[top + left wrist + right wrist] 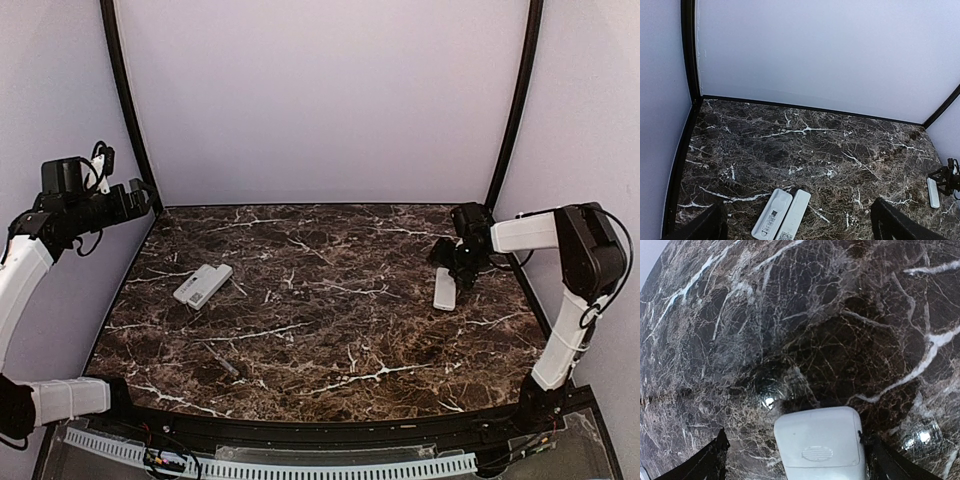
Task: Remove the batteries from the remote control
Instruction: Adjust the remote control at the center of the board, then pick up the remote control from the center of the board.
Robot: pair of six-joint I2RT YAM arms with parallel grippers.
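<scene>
Three white remote controls lie on the marble table. Two of them (203, 284) lie side by side at the left, one back-up with a label (771, 214), the other (794, 215) beside it. My left gripper (143, 196) hangs open, high by the left wall and well away from them; its fingers (702, 227) frame that pair. The third remote (445, 289) lies at the right, back-up, its ribbed cover (817, 454) closed. My right gripper (457, 268) stands open astride its far end (817, 437), right fingertip (885, 460) at the remote's edge. The batteries are hidden.
Black frame posts (128, 110) and pale walls close in the table at left, back and right. The right remote (933, 192) and right gripper (946, 180) also show far off in the left wrist view. A cable duct (300, 468) runs along the near edge.
</scene>
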